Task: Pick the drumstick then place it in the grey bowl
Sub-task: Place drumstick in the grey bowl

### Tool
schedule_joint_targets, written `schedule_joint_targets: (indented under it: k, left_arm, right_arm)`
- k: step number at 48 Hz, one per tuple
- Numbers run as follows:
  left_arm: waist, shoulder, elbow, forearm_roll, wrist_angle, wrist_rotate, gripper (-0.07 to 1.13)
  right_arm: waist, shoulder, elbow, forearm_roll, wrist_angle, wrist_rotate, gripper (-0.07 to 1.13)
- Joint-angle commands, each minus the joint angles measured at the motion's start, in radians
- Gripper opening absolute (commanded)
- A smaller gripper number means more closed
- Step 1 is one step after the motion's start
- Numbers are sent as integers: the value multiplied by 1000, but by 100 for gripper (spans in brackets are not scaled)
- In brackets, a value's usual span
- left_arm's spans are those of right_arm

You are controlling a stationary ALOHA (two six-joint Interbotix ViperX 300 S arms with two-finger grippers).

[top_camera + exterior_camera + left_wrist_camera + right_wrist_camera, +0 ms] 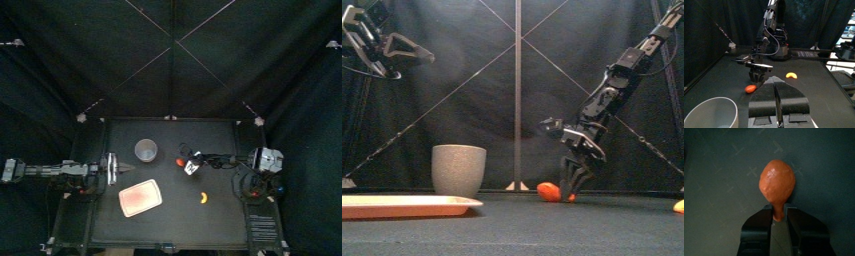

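My right pincer (781, 214) sat clamped on drumstick (777, 180) at its thin end, four o'clock of cup (458, 168). Judged light, stiff, slick.

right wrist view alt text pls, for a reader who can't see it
An orange drumstick lies on the dark table, seen from close above, its rounded end pointing away from the camera. The right gripper comes in from the bottom edge with its two black jaws closed around the drumstick's narrow end.
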Motion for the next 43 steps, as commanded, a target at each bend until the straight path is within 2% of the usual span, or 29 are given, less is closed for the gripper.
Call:
schedule_joint_targets:
  k: [1,8,19,33,43]
  left_arm:
    - [3,5,-11,0,-9,-2,-1]
    - [5,3,-11,0,-9,0,-1]
    - [5,3,-11,2,-11,0,-1]
    - [5,3,-3,2,-14,-2,-1]
    - [11,5,0,2,-15,0,-1]
  right_arm:
    - [8,-25,-41,-14,5,-3,47]
    - [14,-55,-127,-63,5,-5,47]
    - [15,-57,-350,-198,2,-5,47]
    - [12,121,-615,-345,43,-6,47]
    - [17,249,-761,-359,155,-2,47]
